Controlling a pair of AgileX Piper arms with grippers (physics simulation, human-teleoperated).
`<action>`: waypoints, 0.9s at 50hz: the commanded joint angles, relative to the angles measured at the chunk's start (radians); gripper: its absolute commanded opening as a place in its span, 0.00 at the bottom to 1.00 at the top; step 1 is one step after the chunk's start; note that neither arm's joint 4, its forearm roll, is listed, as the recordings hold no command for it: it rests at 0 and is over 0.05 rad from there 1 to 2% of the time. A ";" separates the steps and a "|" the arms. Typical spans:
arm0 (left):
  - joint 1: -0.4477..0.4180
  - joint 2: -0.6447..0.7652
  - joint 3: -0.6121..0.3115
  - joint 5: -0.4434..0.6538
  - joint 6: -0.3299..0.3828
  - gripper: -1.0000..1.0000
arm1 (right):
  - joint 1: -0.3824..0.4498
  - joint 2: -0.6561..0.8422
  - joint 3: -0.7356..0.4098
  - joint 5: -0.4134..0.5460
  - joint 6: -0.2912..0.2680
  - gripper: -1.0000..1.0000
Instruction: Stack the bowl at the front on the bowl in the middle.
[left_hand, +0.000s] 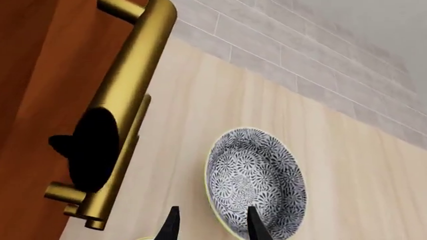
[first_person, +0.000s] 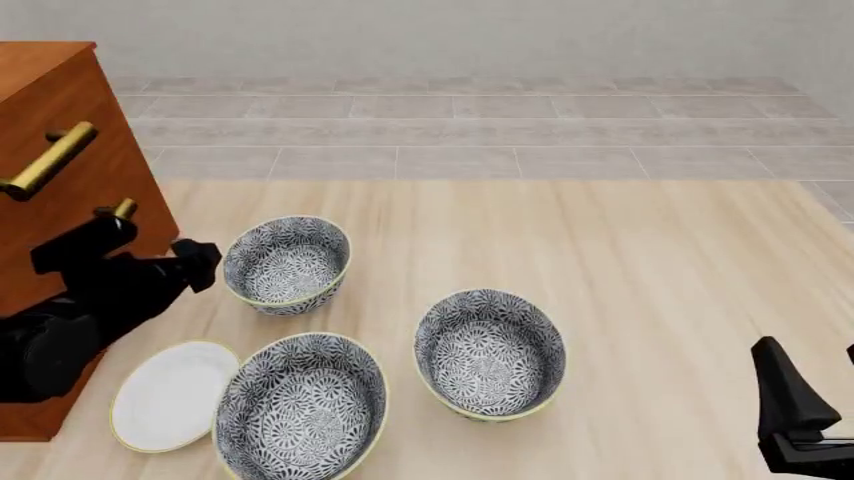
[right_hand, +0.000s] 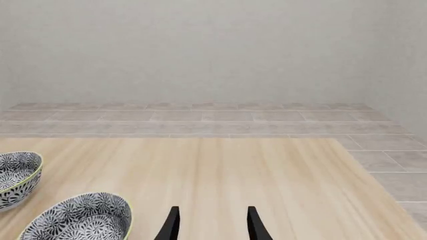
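Note:
Three alike floral bowls stand on the wooden table. The bowl at the front (first_person: 302, 408) sits nearest at front left. The bowl in the middle (first_person: 490, 352) (right_hand: 80, 217) lies to its right, a little farther back. A third bowl (first_person: 287, 264) (left_hand: 257, 182) (right_hand: 17, 177) stands at the back left. My left gripper (first_person: 203, 265) (left_hand: 213, 227) is open and empty, beside the cabinet and just left of the third bowl. Open and empty too, my right gripper (first_person: 817, 385) (right_hand: 212, 225) hangs at the front right, well away from all bowls.
A brown cabinet (first_person: 67, 130) with a brass handle (first_person: 48, 160) (left_hand: 127, 100) fills the left side, close behind the left arm. A flat white plate (first_person: 171, 396) lies left of the front bowl. Grey tiled floor (first_person: 534, 120) runs beyond the table's far edge.

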 joint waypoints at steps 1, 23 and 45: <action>-0.002 0.049 -0.017 -0.016 0.005 1.00 | 0.000 0.000 0.000 0.000 0.000 1.00; -0.005 0.141 -0.047 -0.050 0.009 1.00 | 0.000 0.000 0.000 0.000 0.000 1.00; -0.023 0.285 -0.089 -0.114 0.007 1.00 | 0.000 0.000 0.000 0.000 0.000 1.00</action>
